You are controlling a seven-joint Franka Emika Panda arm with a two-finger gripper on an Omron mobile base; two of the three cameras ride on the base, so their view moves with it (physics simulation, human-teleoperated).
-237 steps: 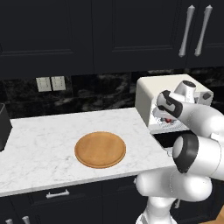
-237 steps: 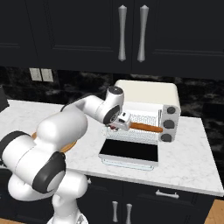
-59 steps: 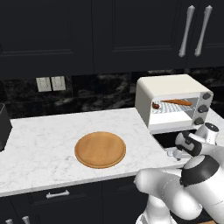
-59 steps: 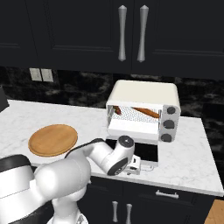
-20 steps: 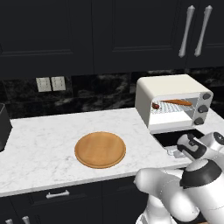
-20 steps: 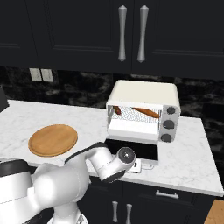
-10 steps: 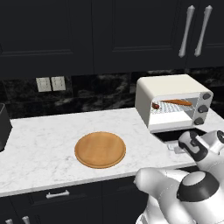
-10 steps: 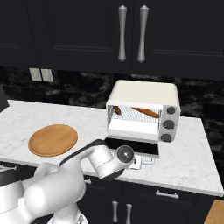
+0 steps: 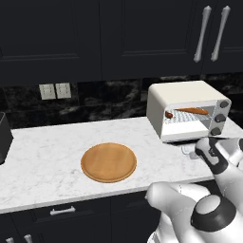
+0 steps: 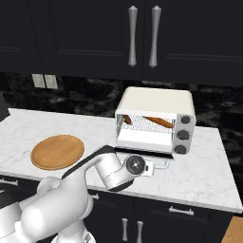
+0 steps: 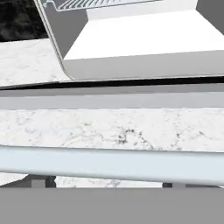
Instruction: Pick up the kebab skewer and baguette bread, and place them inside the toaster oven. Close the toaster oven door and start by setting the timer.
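The toaster oven stands on the right part of the counter with its door tilted partly up from flat, and both foods already lie on the wire rack inside: the baguette runs slantwise across the rack, and the kebab skewer shows as a dark lump at the rack's left end. What the next move turns on is the door's handle: in the hand view it is a pale bar stretched from left to right, right in front of the camera and just ahead of the fingers, with the tilted door and the oven's mouth beyond it. The bar's long axis runs along the counter's near edge, so the fingers meet it crosswise. The gripper sits low at the near edge of the door, its fingers spread wide with nothing between them. The arm is folded down, forearm reaching right along the counter front, hand level with the door. The round wooden board lies bare, well to the left.
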